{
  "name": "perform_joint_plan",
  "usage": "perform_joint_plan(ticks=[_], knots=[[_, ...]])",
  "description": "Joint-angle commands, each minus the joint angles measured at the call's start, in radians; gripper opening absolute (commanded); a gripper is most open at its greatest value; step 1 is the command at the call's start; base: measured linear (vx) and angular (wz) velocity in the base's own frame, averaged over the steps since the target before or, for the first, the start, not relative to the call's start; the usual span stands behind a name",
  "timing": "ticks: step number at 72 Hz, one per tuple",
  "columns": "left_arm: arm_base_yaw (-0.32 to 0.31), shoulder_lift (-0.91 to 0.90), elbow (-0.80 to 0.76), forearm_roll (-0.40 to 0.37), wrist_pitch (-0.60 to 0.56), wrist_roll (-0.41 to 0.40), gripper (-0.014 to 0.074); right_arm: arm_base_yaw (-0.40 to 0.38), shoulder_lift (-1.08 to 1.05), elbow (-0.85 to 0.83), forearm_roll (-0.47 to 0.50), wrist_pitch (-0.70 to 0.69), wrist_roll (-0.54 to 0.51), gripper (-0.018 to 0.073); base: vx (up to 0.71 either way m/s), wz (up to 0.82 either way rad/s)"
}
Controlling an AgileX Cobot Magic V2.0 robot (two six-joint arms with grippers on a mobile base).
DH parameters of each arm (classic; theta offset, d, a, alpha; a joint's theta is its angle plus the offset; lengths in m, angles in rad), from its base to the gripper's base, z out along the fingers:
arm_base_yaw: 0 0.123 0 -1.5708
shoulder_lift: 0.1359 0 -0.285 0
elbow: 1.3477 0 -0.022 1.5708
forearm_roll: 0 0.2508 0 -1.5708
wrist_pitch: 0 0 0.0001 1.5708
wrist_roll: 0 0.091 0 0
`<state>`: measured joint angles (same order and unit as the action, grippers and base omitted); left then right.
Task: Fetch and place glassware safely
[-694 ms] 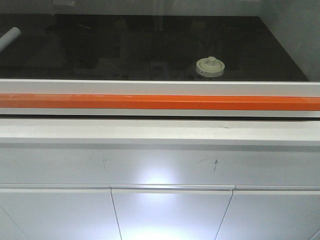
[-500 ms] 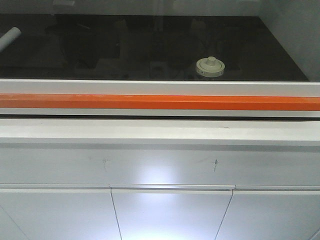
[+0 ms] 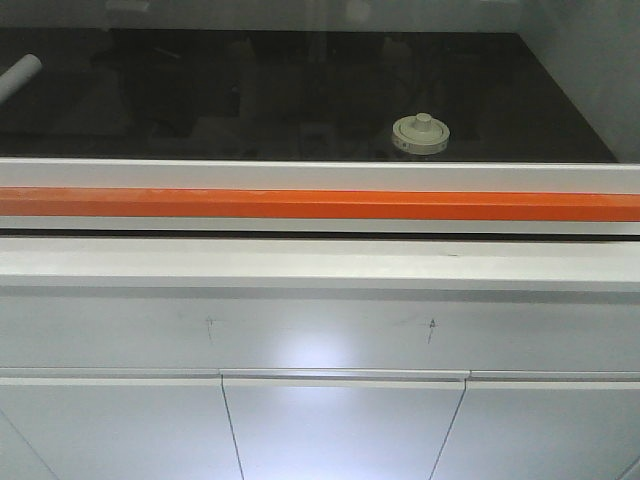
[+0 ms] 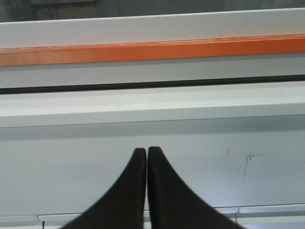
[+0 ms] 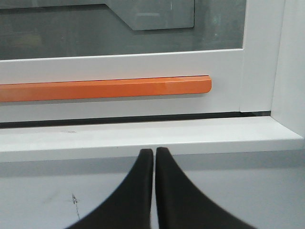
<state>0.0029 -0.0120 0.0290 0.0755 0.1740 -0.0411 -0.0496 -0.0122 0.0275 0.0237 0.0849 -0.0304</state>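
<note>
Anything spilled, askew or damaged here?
Nothing spilled or broken. The squat glass jar with cream knobbed lid stands upright on the black worktop; a white cylindrical tube lies slanted at far left; faint marks dot the white panel.

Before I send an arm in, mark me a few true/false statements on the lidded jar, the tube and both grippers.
1. The small squat clear glass jar with a cream-white knobbed lid stands on the black work surface, beyond the long orange bar. True.
2. The left gripper holds the jar. False: its jaws are shut on nothing, in front of the white cabinet front.
3. The right gripper is shut and empty. True.
4. The white cylindrical tube touches the jar. False: it lies at the far left edge, well apart from it.
5. The jar's lid is off. False: it sits on the jar.
</note>
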Motion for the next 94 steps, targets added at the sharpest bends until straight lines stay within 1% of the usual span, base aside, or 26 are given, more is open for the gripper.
perform_joint_plan(ticks=[1,21,39,44,47,53,63,66,70,78,84,94], knots=[[0.001,-0.013,0.027,-0.008,-0.072,-0.004,-0.0007,-0.005,-0.009,0.019,-0.001,-0.074,-0.006,-0.0003,0.0,0.0],[0.001,-0.013,0.027,-0.008,-0.072,-0.004,-0.0007,-0.005,-0.009,0.019,-0.001,-0.075,-0.006,-0.0003,0.0,0.0],[0.001,-0.013,0.027,0.001,-0.133,-0.003,-0.0007,-0.005,-0.009,0.019,-0.006,-0.076,-0.01,-0.0003,0.0,0.0],[0.001,-0.013,0.027,-0.002,-0.134,-0.009,-0.0007,-0.005,-0.009,0.019,-0.006,-0.077,-0.01,-0.0003,0.0,0.0],[0.001,-0.013,0.027,-0.008,-0.144,-0.027,-0.0007,-0.005,-0.009,0.019,-0.006,-0.079,-0.01,-0.0003,0.0,0.0],[0.001,-0.013,0.024,-0.009,-0.214,-0.057,-0.0007,-0.005,-0.009,0.019,-0.002,-0.139,-0.01,-0.0003,0.0,0.0],[0.001,-0.01,-0.012,-0.008,-0.429,-0.07,-0.0007,-0.005,-0.009,0.015,-0.002,-0.312,-0.01,-0.0003,0.0,0.0],[0.001,-0.007,-0.04,-0.008,-0.46,-0.071,-0.0007,-0.005,-0.009,0.005,-0.002,-0.363,-0.01,-0.0003,0.0,0.0],[0.001,0.008,-0.094,-0.008,-0.467,-0.074,-0.0007,-0.005,-0.009,-0.024,-0.002,-0.398,-0.013,-0.0003,0.0,0.0],[0.001,0.079,-0.243,-0.006,-0.447,-0.074,-0.0007,-0.005,0.008,-0.137,-0.003,-0.386,-0.014,-0.0003,0.0,0.0],[0.001,0.175,-0.384,0.012,-0.446,-0.074,-0.0007,-0.005,0.063,-0.251,-0.005,-0.384,-0.019,-0.0003,0.0,0.0],[0.001,0.364,-0.615,0.012,-0.44,-0.074,-0.0007,-0.005,0.22,-0.428,-0.005,-0.383,-0.02,-0.0003,0.0,0.0]])
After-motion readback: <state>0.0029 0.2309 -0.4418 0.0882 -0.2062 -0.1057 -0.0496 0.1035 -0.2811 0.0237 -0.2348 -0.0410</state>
